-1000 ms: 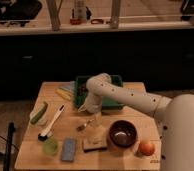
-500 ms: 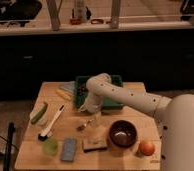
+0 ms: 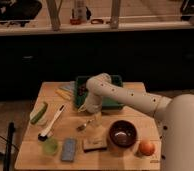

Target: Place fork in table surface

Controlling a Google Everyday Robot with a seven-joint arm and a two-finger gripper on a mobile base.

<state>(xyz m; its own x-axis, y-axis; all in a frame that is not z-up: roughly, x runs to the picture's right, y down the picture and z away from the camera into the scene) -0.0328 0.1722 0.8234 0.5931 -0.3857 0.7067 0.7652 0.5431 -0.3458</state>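
The small silvery-grey fork [image 3: 86,124] lies on the light tan wooden table surface [image 3: 70,127], near its middle, just in front of the dark green tray [image 3: 112,104]. My white arm reaches in from the right and bends down over the tray's front left corner. The gripper [image 3: 88,109] hangs just above and slightly behind the fork, at the tray's front edge.
A long white-handled brush with black head [image 3: 52,124] and a green cucumber-like item [image 3: 38,113] lie at the left. A green cup [image 3: 50,146], a blue sponge [image 3: 68,149], a tan block [image 3: 95,144], a dark bowl [image 3: 122,134] and an orange [image 3: 146,147] sit along the front.
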